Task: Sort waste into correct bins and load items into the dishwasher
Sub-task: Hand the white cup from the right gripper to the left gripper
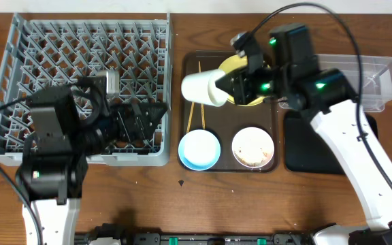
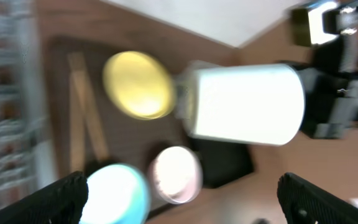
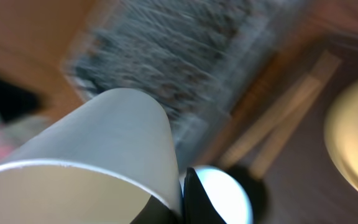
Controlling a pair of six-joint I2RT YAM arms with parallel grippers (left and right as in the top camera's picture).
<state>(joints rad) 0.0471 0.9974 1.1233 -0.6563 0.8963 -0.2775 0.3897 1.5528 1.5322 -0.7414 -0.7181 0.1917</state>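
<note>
Covering yellow plate [image 1: 232,64] partly: white cup [image 1: 204,87].

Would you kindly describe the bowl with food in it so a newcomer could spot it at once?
Find the dark brown tray just right of the big grey dish rack. On its edge nearest the robot sit two round bowls; the white bowl is the right-hand one. Unlike the empty light blue bowl beside it, it holds beige crumbs.

1. Dish rack [image 1: 60,47] left of the serving tray [image 1: 226,117].
2. On that tray: plate [image 1: 231,65] behind, left bowl [image 1: 199,150] and right bowl [image 1: 253,147] in front, chopsticks [image 1: 197,116] along its left side.
3. Cup [image 1: 201,88] above the tray's rear left.
4. Right: tub [image 1: 380,78] behind shallow tray [image 1: 305,146], seemingly touching.
</note>
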